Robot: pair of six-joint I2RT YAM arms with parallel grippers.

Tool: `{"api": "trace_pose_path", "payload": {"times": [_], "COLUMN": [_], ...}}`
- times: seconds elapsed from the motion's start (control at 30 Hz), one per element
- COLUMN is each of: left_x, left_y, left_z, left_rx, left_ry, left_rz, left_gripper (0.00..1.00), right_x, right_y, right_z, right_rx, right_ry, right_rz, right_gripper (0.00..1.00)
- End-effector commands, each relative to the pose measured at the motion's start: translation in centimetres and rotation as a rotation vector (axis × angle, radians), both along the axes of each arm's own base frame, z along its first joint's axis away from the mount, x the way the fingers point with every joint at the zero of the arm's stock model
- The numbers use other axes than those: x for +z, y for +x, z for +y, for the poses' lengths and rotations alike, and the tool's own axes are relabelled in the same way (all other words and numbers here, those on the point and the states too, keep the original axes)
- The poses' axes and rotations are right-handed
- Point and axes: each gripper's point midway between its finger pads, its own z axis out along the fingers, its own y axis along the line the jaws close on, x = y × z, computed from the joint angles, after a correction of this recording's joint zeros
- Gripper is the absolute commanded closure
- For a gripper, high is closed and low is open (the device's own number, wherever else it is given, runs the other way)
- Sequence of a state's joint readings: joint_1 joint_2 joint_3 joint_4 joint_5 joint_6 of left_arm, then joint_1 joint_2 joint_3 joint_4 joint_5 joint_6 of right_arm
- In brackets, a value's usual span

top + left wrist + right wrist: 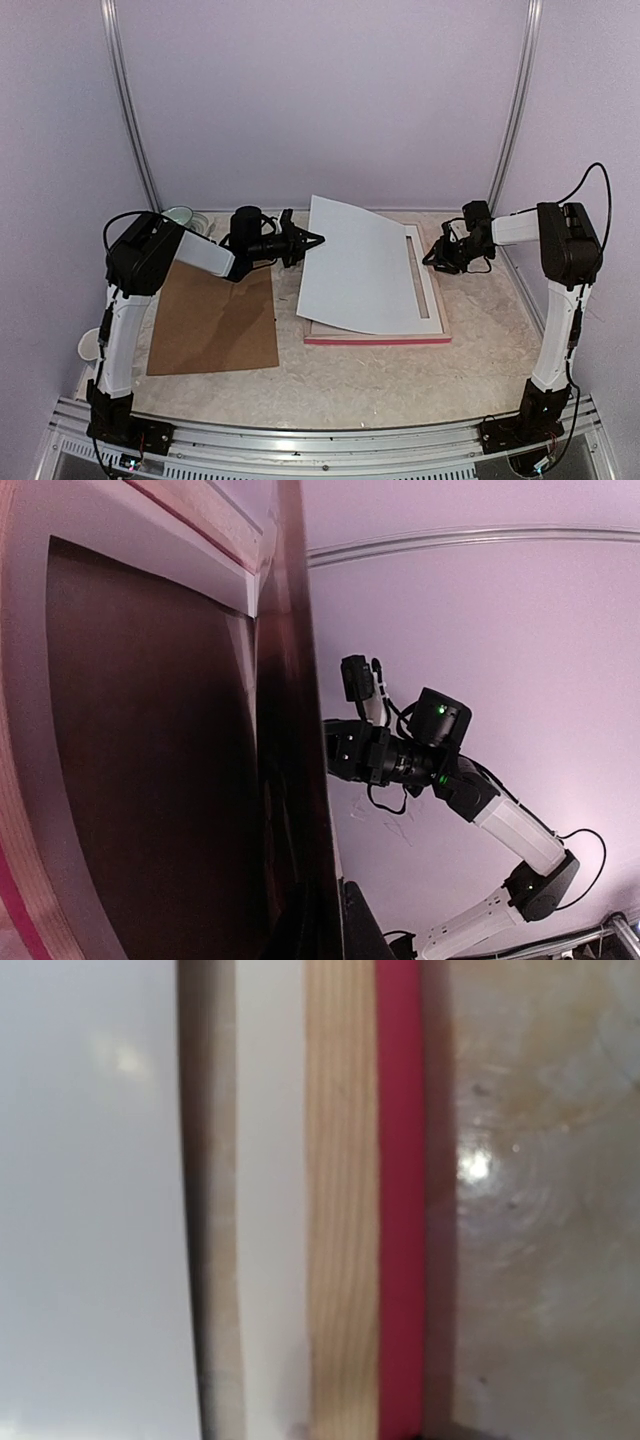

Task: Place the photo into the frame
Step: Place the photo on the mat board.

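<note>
Closed tight on the left edge of the photo (360,265) with the fingers of the left gripper (318,240). Held that sheet white back up and tilted, left side raised off the table (400,385), right side down over the frame (378,339). Appeared edge-on from the left wrist as a thin, dark reddish-brown sheet rising from between the fingers. Covered most of the white mat (430,290) lying inside the frame, with only the mat's right border and a narrow strip of its window bare. Found the frame flat on the table, pale wood face up, bright pink edge turned toward the arm bases. Showed, in the right wrist view, from left to right: the photo's white back, a band of shadow, the mat, the pale wood rail, the pink edge, then tabletop. Found the right gripper (437,256) just beside the frame's right rail, low over the table, its fingers part open; could not tell whether they touched the rail. Also showed, from above, a plain brown backing board (213,320) flat to the left of the frame, apart from it, beneath the left arm, a clear container (183,217) behind that arm and a small white cup (90,345) at the table's left edge.
</note>
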State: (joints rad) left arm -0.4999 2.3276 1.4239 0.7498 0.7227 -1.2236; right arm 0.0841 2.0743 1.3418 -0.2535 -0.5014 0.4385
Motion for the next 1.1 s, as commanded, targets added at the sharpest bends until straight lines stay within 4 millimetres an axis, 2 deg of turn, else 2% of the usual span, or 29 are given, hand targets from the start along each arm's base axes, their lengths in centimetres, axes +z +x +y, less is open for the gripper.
{"api": "trace_pose_path", "payload": {"times": [0.0,0.07,0.4,0.6,1.07], "left_x": [1.7,2.0,0.3,0.4,3.2], "left_y": [-0.3,-0.2,0.3,0.4,-0.5], "left_z": [-0.7,-0.9,-1.1,-1.9,-2.7], "left_rx": [-0.006,-0.006,0.039,0.032,-0.015], "left_ry": [-0.128,-0.149,-0.151,-0.163,-0.274], "left_rz": [0.001,0.002,0.048,0.04,-0.02], "left_gripper": [0.91,0.91,0.91,0.91,0.91], "right_x": [-1.2,-1.2,-1.4,-1.5,-2.2], "right_y": [-0.9,-0.9,-1.2,-1.2,-1.6], "right_z": [0.9,1.0,1.0,1.0,1.3], "right_rx": [0.031,0.032,0.032,0.032,0.038], "right_ry": [0.017,0.022,0.026,0.031,0.054], "right_rz": [0.044,0.046,0.047,0.048,0.063], "right_gripper": [0.63,0.63,0.63,0.63,0.63]}}
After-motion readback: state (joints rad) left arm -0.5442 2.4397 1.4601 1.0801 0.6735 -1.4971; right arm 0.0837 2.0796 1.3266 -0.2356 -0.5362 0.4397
